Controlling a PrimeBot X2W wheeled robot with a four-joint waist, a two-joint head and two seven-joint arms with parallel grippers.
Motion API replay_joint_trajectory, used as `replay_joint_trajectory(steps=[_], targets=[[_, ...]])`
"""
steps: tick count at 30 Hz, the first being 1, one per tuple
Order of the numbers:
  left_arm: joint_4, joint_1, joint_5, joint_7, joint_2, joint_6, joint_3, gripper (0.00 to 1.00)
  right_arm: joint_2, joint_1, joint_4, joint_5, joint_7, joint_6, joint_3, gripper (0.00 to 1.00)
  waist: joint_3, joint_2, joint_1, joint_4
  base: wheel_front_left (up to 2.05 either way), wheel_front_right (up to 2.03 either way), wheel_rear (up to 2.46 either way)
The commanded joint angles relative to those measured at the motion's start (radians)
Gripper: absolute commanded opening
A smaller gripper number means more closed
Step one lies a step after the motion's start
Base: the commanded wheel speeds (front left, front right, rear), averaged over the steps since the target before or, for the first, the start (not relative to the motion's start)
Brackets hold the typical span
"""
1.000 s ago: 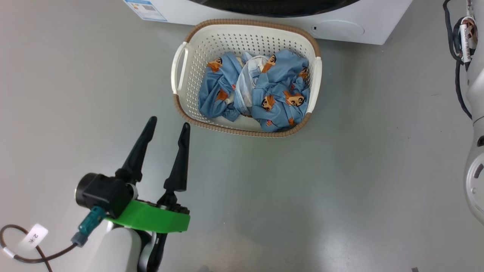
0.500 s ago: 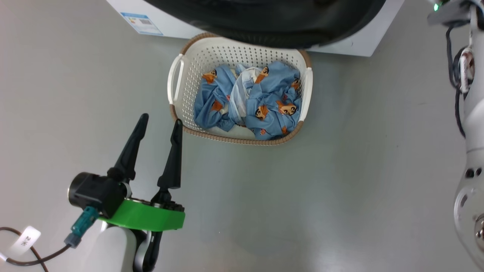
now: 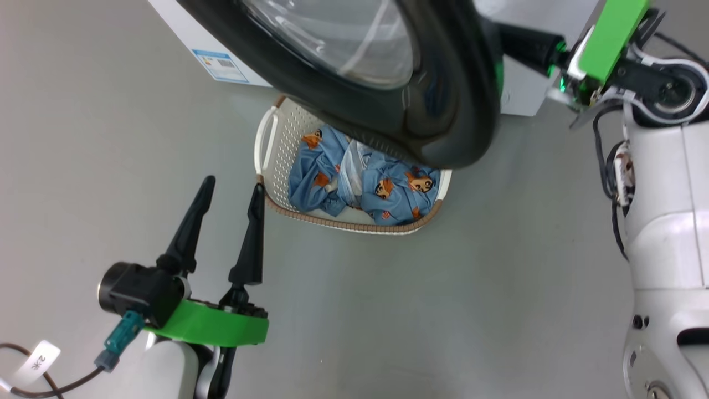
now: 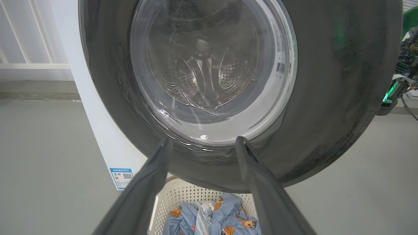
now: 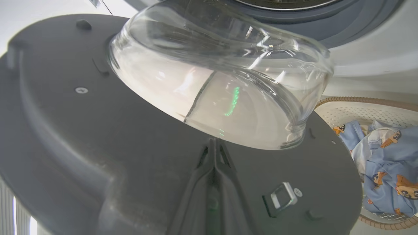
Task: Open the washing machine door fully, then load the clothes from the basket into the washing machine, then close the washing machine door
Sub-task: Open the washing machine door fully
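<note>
Smooth grey floor point(image 3: 443, 305) carries a white washing machine point(image 4: 94, 114) and, just in front of it, a cream perforated basket point(image 3: 283, 149) with a brown rim, standing flat on the bare surface.

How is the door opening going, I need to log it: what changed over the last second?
The washing machine door swung outward and now overhangs the far side of the basket, with the shut right end effector at its inner face. The head camera also shifted. Unchanged: the clothes lie in the basket, and the left end effector hangs open and empty beside it.
</note>
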Motion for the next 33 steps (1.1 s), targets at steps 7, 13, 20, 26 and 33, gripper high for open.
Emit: replay_joint_trajectory(steps=[7,13,20,26,33], targets=[[-0.015,0.029,0.020,-0.008,0.020,-0.006,0.046,1.00,0.038,0.109,-0.078,0.072,0.077,0.007,0.098,0.00,-0.056,-0.0001,0.0000,0.009,0.00,0.00,0.00],[-0.008,0.045,0.026,-0.008,0.020,-0.008,0.051,1.00,0.039,0.174,-0.084,0.160,0.038,0.007,0.214,0.00,-0.090,-0.0001,0.0000,0.021,0.00,0.00,0.00],[0.003,0.062,0.036,-0.008,0.020,-0.012,0.067,1.00,0.039,0.209,-0.071,0.285,-0.058,0.007,0.399,0.00,-0.114,-0.0001,0.0000,0.025,0.00,0.00,0.00],[0.010,0.069,0.042,-0.008,0.020,-0.015,0.072,1.00,0.039,0.212,-0.057,0.383,-0.155,0.007,0.551,0.00,-0.126,-0.0001,0.0000,0.029,0.00,0.00,0.00],[0.017,0.071,0.044,-0.008,0.020,-0.017,0.080,1.00,0.039,0.204,-0.040,0.458,-0.233,0.007,0.651,0.00,-0.142,-0.0001,0.0000,0.027,0.00,0.00,0.00]])
